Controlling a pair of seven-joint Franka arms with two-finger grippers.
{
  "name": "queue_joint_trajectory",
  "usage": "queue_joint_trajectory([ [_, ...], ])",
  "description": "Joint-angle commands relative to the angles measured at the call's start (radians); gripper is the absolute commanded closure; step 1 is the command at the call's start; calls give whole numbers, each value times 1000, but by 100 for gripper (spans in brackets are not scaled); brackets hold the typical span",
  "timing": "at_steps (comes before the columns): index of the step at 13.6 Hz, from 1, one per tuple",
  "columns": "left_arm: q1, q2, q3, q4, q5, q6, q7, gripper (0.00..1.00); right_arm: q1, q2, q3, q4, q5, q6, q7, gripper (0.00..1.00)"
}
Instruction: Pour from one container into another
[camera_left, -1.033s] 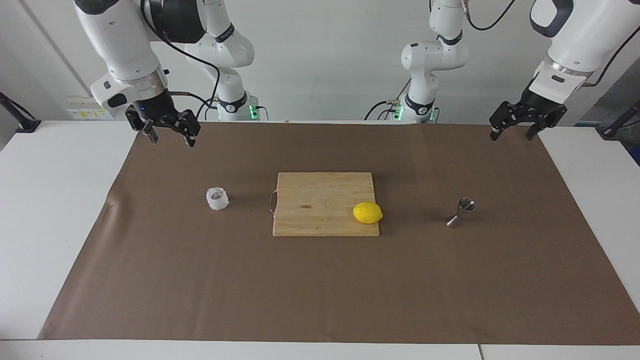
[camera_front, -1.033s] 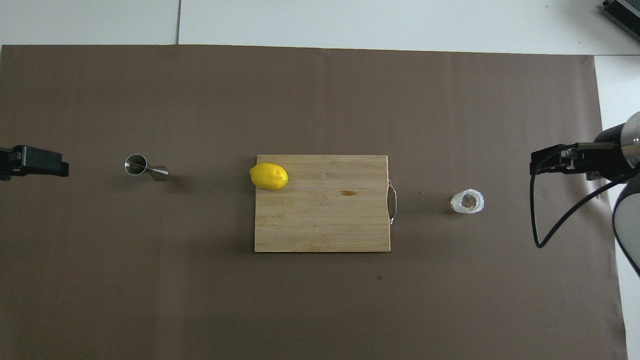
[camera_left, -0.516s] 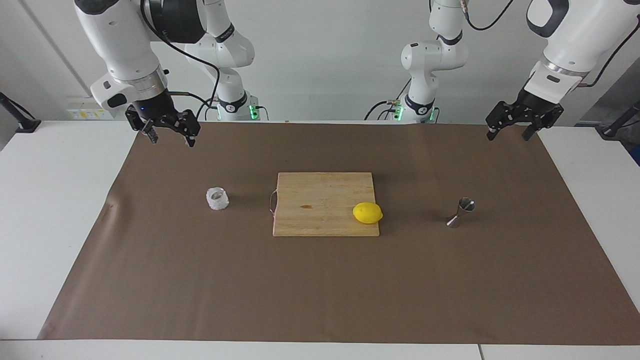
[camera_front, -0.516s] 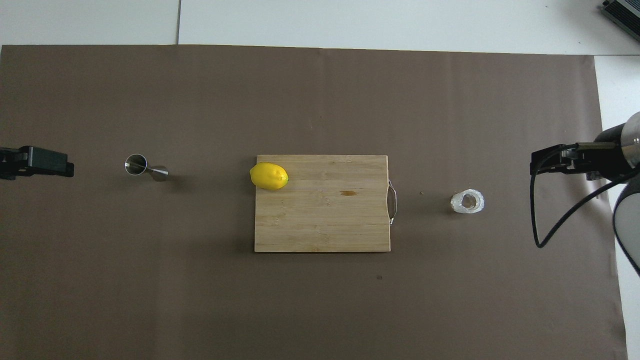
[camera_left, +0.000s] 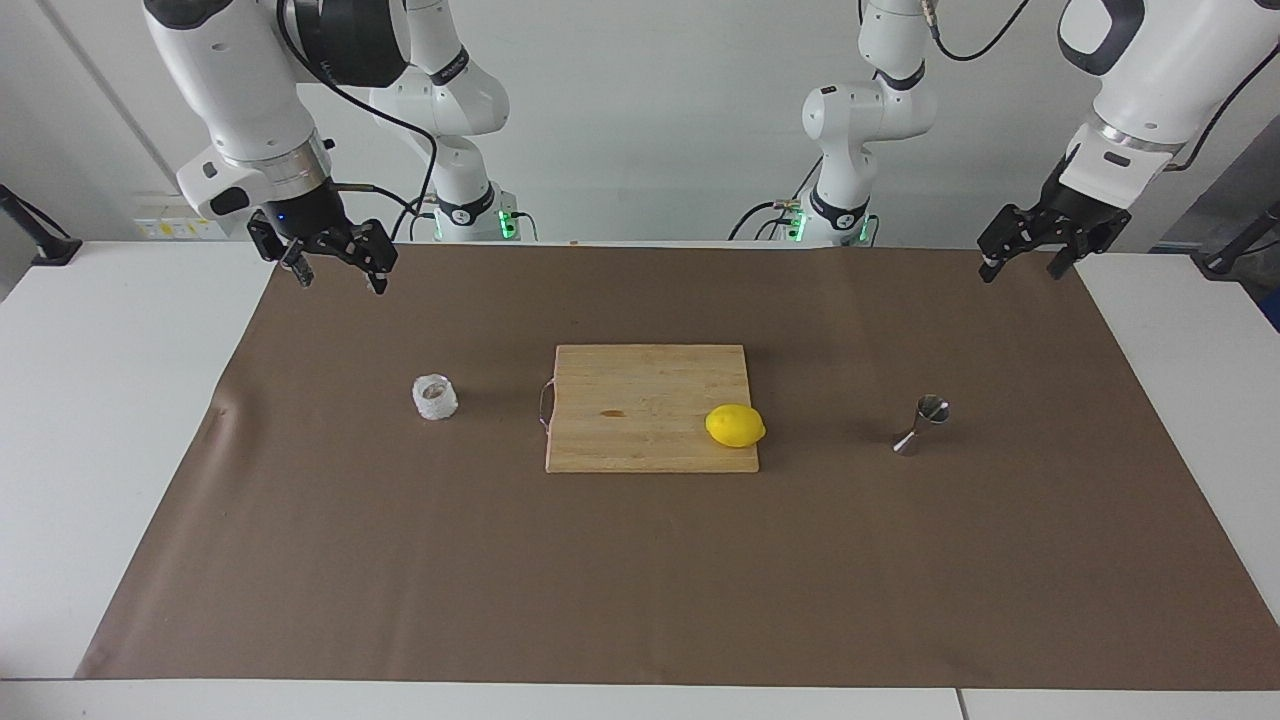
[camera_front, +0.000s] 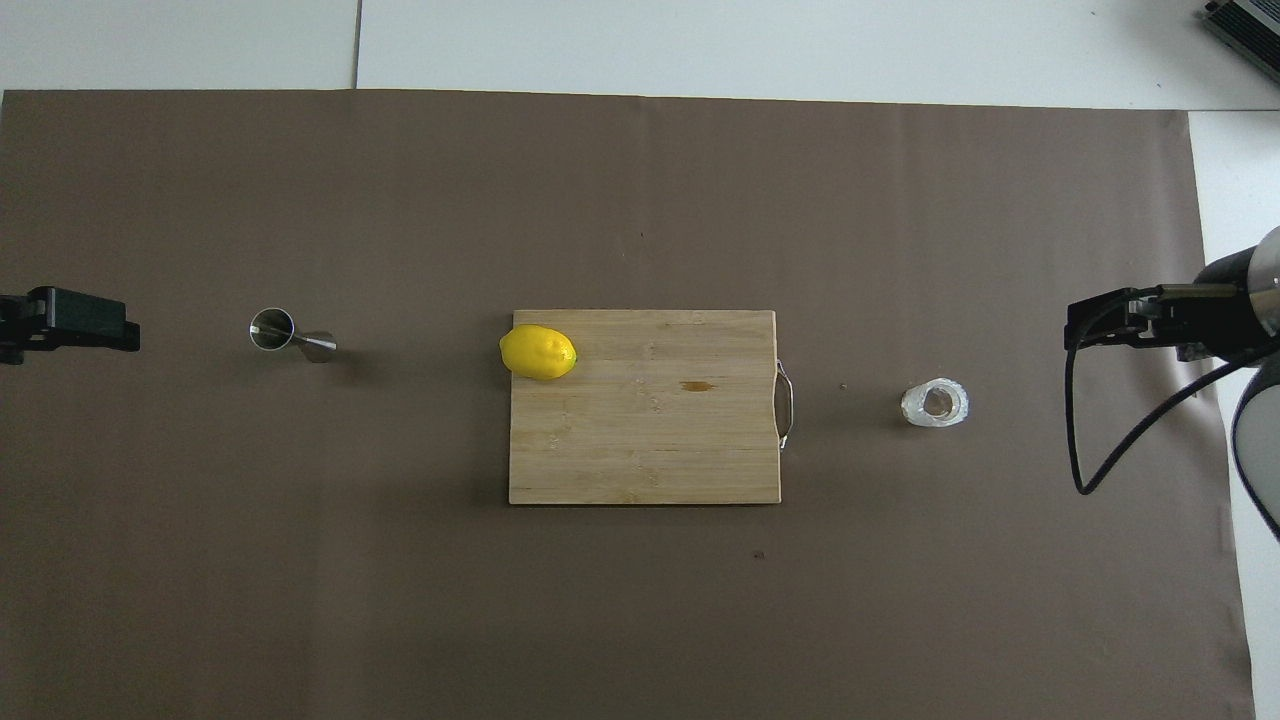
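Note:
The whitish crinkled cup (camera_left: 434, 397) stands upright on the brown mat, beside the board's handle toward the right arm's end; it also shows in the overhead view (camera_front: 934, 403). The steel jigger (camera_left: 920, 425) stands upright toward the left arm's end, also in the overhead view (camera_front: 290, 337). My right gripper (camera_left: 338, 276) hangs open and empty in the air over the mat's edge near the robots, apart from the cup; it shows in the overhead view (camera_front: 1095, 328). My left gripper (camera_left: 1022, 270) hangs open and empty over the mat, apart from the jigger, and shows in the overhead view (camera_front: 85, 328).
A wooden cutting board (camera_left: 640, 395) with a metal handle lies mid-mat between cup and jigger. A yellow lemon (camera_left: 735, 426) sits on the board's corner toward the jigger. The brown mat (camera_left: 640, 580) covers most of the white table.
Both grippers have shifted only slightly in the air. Cup, jigger, lemon and board have not moved.

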Motion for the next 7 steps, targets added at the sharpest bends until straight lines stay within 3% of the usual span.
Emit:
queue_joint_trajectory([
  [1,17,-37,1,-57,9,4,-145,0,-8,-4,3,1,4,-15,13,0],
  [5,62,-123,3,-215,-42,26,-439,0,-7,-4,3,2,4,-13,13,0],
  [7,129,-129,3,-258,-175,47,-531,0,-7,-4,3,1,4,-13,13,0],
])
